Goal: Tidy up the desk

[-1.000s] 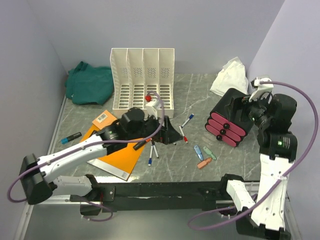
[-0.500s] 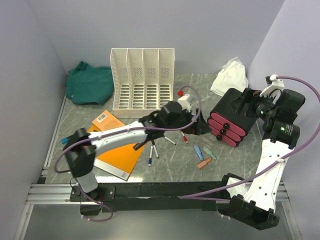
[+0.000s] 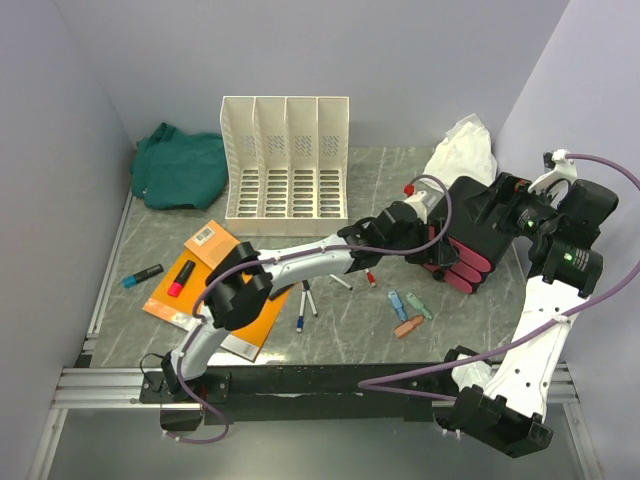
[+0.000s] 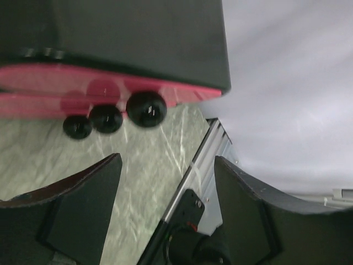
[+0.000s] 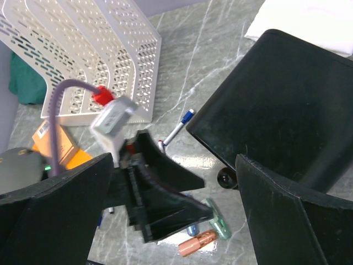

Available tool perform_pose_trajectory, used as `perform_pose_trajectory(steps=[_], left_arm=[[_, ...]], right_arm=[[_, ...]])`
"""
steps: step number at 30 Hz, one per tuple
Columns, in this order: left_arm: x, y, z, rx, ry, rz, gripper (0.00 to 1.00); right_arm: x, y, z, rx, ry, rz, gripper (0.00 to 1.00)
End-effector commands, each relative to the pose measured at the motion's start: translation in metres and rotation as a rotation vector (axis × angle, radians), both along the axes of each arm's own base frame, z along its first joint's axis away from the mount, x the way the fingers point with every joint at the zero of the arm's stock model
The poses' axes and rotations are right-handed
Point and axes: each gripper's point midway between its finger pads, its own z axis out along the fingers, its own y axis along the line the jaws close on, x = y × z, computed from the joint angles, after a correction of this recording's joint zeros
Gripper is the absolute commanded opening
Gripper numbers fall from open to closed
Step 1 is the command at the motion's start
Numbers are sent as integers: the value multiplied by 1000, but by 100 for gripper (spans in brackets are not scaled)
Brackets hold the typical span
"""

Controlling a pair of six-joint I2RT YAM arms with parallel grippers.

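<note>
While L-arm (image 3: 300,262) lies outstretched, R-arm (image 3: 545,300) stands.

White-and-black arms (image 3: 310,258), purple cables (image 3: 600,161)

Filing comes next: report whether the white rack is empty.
Empty: the white rack shows only bare perforated panels in every slot.

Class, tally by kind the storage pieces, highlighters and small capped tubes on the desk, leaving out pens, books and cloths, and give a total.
File rack: 1
Drawer unit: 1
Highlighters: 3 (teal, pink, orange)
Small tubes: 3 (blue, green, orange)
Total: 8
</note>
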Motion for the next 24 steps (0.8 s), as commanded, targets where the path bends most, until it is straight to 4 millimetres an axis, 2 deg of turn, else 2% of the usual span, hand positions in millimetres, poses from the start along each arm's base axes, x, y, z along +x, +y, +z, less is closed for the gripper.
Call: perform_pose_trajectory(steps=[1, 18, 24], left_arm=[[4, -24, 28, -79, -25, -30, 72], [26, -47, -8, -50, 7, 33, 60], [33, -50, -5, -61, 0, 53, 47]], right_arm=[[3, 0, 12, -5, -46, 12, 100], [3, -3, 9, 5, -42, 5, 100], [3, -3, 8, 8, -40, 3, 100]])
